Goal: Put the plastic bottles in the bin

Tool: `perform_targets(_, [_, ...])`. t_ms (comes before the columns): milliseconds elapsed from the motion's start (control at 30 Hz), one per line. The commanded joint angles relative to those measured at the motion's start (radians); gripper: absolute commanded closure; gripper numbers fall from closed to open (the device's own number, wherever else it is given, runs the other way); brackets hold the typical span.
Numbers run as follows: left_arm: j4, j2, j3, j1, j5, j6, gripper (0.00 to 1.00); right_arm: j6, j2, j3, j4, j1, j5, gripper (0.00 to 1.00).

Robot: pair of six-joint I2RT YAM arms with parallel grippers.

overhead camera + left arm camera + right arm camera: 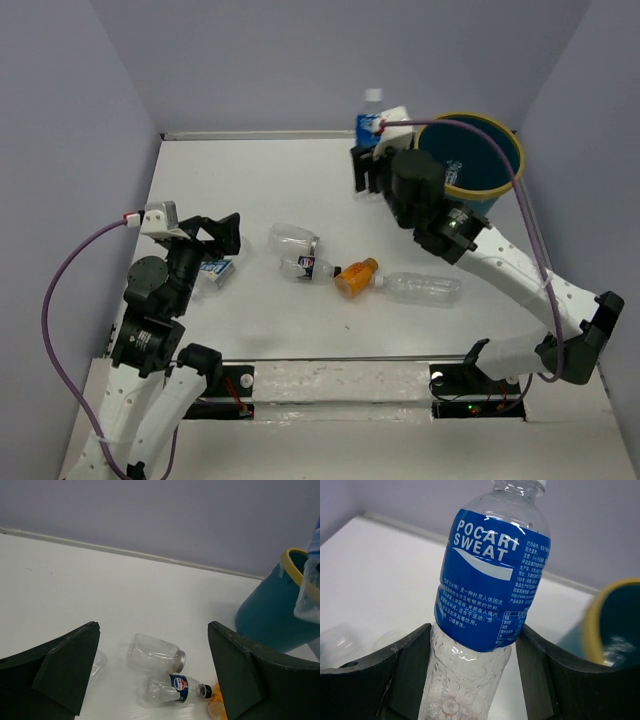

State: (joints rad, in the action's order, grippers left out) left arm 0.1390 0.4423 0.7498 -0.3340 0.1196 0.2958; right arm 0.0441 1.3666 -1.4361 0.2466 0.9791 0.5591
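Observation:
My right gripper (368, 168) is shut on a see-through bottle with a blue Pocari Sweat label (370, 125), held upright just left of the teal bin with a yellow rim (500, 180). In the right wrist view the bottle (490, 580) sits between both fingers (385, 675), with the bin (612, 625) to the right. My left gripper (222, 250) is open and empty beside a small blue-labelled bottle (214, 268). On the table lie a wide clear bottle (293, 238), a Pepsi bottle (305, 267), a short orange bottle (356, 277) and a long clear bottle (425, 288).
Lilac walls close in the white table (250, 170) at the back and on both sides. The left wrist view shows the wide clear bottle (152, 652), the Pepsi bottle (172, 689) and the bin (272, 615) ahead of the open fingers (65, 665).

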Motion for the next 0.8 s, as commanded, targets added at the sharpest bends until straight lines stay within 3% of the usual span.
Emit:
perform_targets(0, [-0.038, 0.024, -0.013, -0.003, -0.031, -0.02, 0.01, 0.129, -0.063, 0.006, -0.223, -0.307, 0.174, 0.49])
perform_targets(67, [-0.036, 0.035, -0.01, -0.003, -0.041, -0.026, 0.01, 0.105, -0.089, 0.034, -0.323, -0.466, 0.128, 0.49])
perform_targets(233, [-0.038, 0.039, -0.012, -0.003, -0.055, -0.034, 0.01, 0.01, -0.057, 0.081, -0.354, -0.652, 0.061, 0.47])
perform_targets(300, [-0.038, 0.041, -0.013, -0.003, -0.06, -0.034, 0.01, -0.003, -0.05, 0.098, -0.352, -0.675, 0.056, 0.35])
perform_targets(333, [-0.038, 0.044, -0.013, -0.002, -0.06, -0.034, 0.01, -0.004, -0.052, 0.101, -0.345, -0.675, 0.083, 0.13])
perform_targets(400, [-0.041, 0.047, -0.013, -0.003, -0.063, -0.035, 0.01, -0.055, -0.069, 0.092, -0.298, -0.675, 0.07, 0.01])
perform_targets(533, [-0.038, 0.062, -0.01, -0.003, -0.06, -0.038, 0.01, -0.151, -0.147, 0.074, -0.128, -0.675, -0.224, 0.01])
perform_targets(633, [-0.039, 0.067, -0.009, 0.0, -0.061, -0.038, 0.01, -0.197, -0.178, 0.13, -0.025, -0.576, -0.541, 0.11])
perform_targets(700, [-0.041, 0.068, -0.009, 0.003, -0.063, -0.038, 0.01, -0.219, -0.172, 0.184, 0.028, -0.499, -0.577, 0.11])
perform_targets(767, [-0.041, 0.072, -0.01, 0.006, -0.06, -0.038, 0.01, -0.251, -0.173, 0.307, 0.043, -0.374, -0.492, 0.11])
